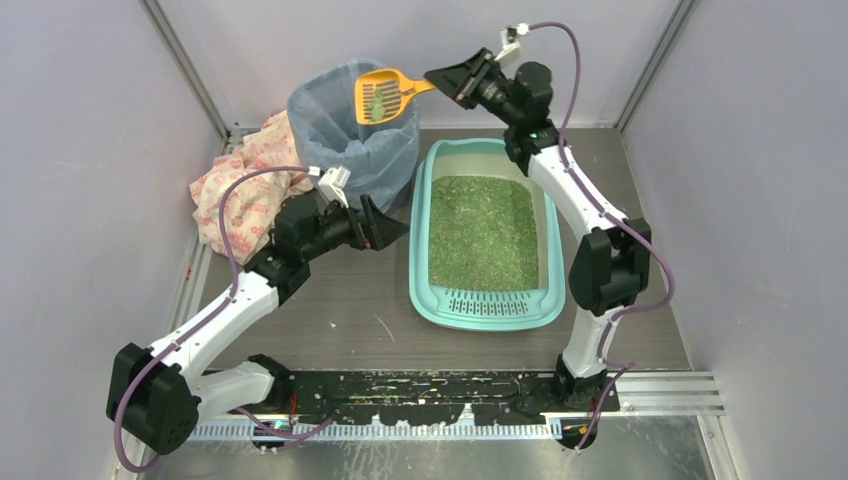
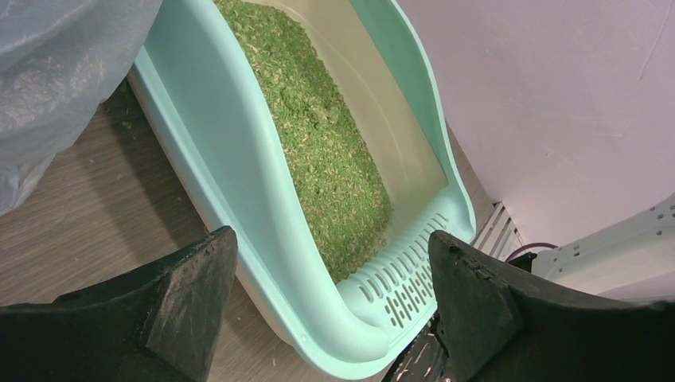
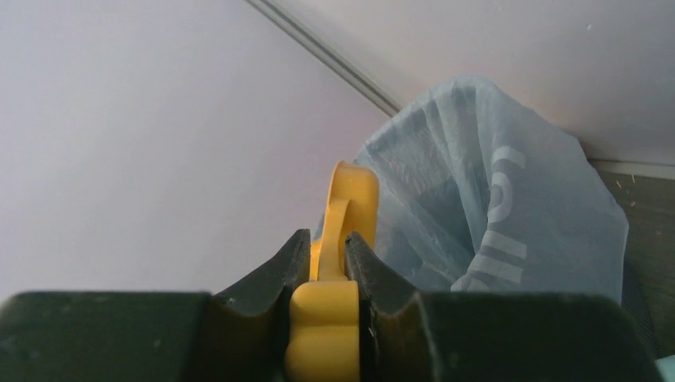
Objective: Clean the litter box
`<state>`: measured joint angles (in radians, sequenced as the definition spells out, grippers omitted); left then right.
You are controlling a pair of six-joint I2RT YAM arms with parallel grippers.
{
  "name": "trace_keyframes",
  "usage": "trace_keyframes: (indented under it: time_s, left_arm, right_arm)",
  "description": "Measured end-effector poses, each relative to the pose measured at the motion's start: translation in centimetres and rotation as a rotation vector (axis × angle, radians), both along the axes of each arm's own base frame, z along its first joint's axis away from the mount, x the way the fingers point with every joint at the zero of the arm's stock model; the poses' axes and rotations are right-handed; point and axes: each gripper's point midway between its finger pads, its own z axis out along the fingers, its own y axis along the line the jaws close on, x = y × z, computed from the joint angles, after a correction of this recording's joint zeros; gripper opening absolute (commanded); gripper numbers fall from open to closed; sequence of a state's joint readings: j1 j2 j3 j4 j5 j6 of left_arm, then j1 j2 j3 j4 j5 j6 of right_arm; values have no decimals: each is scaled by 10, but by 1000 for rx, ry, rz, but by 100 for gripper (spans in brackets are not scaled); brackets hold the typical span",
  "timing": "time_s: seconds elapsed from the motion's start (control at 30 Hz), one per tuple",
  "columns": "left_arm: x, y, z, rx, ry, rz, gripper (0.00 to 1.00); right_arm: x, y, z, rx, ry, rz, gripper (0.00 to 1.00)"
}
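While my right gripper [image 1: 434,80] clamps the orange scoop [image 1: 379,97] over the bag-lined bin [image 1: 340,145], apparently loaded, my left gripper [image 1: 396,230] gapes empty; the litter box [image 1: 421,292] likely needs further sifting.

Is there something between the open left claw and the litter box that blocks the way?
No, nothing visible does. The left claw, open, hovers just beside the left rim of the litter box; only bare table lies between them.
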<state>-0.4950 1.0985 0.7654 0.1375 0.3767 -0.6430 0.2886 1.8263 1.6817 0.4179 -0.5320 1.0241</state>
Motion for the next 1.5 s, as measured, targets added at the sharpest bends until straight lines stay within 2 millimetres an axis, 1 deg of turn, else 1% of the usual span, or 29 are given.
trace_keyframes:
  time_s: [0.1, 0.13, 0.23, 0.33, 0.5, 0.57, 0.6, 0.67, 0.8, 0.93, 1.03, 1.07, 1.13, 1.2, 1.33, 1.4, 1.5]
  left_arm:
    - [-2, 1, -5, 5, 9, 0, 89]
    - [-3, 2, -7, 7, 13, 0, 89]
    - [-5, 3, -13, 18, 30, 2, 89]
    - [-6, 4, -16, 23, 37, 6, 89]
    - [-6, 4, -17, 23, 38, 6, 89]
    - [-6, 4, -17, 23, 38, 6, 89]
    - [-6, 4, -17, 24, 38, 6, 89]
    - [-6, 4, -17, 24, 38, 6, 89]
    - [-6, 4, -17, 24, 38, 6, 89]
    - [-5, 4, -19, 29, 40, 6, 89]
    - [-4, 3, -22, 32, 48, 5, 89]
    - [-4, 3, -23, 34, 51, 5, 89]
    - [-3, 3, -26, 37, 57, 5, 89]
    - [-2, 2, -28, 41, 64, 5, 89]
    - [-2, 1, -32, 45, 75, -1, 89]
    - [-1, 1, -34, 45, 77, -3, 89]
    - [-1, -1, -37, 48, 87, -9, 89]
  right_arm:
    - [6, 30, -21, -143, 11, -6, 1]
    - [7, 38, -26, -186, 7, -11, 1]
    - [2, 61, -40, -349, -25, -37, 1]
    - [-15, 87, -48, -525, -100, -63, 1]
    - [-55, 133, -48, -743, -286, -90, 1]
    - [-68, 147, -47, -804, -350, -96, 1]
    - [-71, 150, -47, -826, -372, -103, 1]
    - [-72, 150, -47, -855, -394, -120, 1]
    - [-59, 137, -44, -891, -406, -179, 1]
    - [-49, 127, -37, -861, -418, -250, 1]
    - [-44, 112, -36, -800, -402, -288, 1]
    - [-45, 108, -35, -762, -398, -292, 1]
    - [-44, 92, -29, -674, -380, -301, 1]
    - [-40, 71, -20, -586, -362, -314, 1]
    - [-22, 10, 18, -378, -343, -390, 1]
    - [-14, -25, 38, -275, -338, -430, 1]
    - [-9, -64, 58, -122, -322, -447, 1]
